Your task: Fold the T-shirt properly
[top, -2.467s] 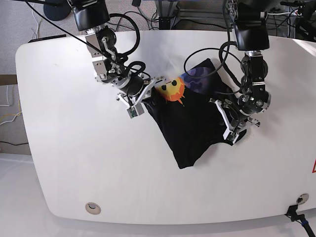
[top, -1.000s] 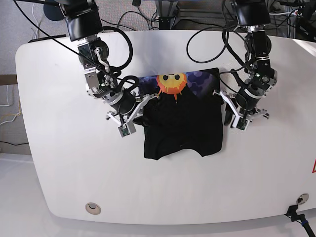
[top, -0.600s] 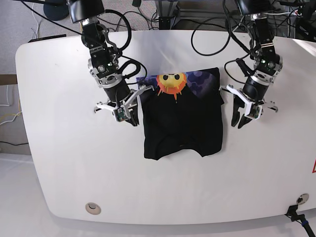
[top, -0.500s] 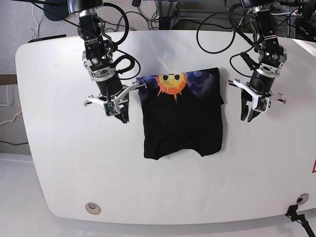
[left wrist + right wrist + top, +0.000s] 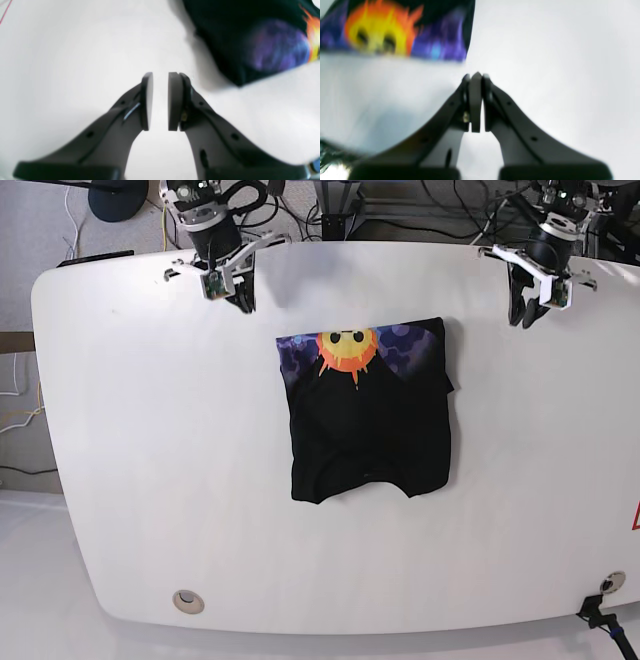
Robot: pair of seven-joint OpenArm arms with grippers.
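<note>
The black T-shirt (image 5: 368, 420) lies folded into a rough rectangle at the middle of the white table (image 5: 150, 480), with the orange sun face print (image 5: 347, 350) on purple along its far edge. My left gripper (image 5: 522, 318) hangs over the table's far right, apart from the shirt. In the left wrist view the left gripper (image 5: 160, 75) is empty with its jaws a narrow gap apart, and the shirt (image 5: 250, 37) lies at upper right. My right gripper (image 5: 243, 302) is at the far left. In the right wrist view it (image 5: 476, 74) is shut and empty, and the shirt's print (image 5: 377, 37) lies at upper left.
Cables and stands (image 5: 400, 210) crowd the floor behind the table's far edge. A round grommet (image 5: 186, 601) sits near the front left edge. A black connector (image 5: 600, 615) sits at the front right corner.
Both arms have let go of the shirt and drawn back and up to the table's far edge. The shirt has gone from lying askew to a flat, straight rectangle.
</note>
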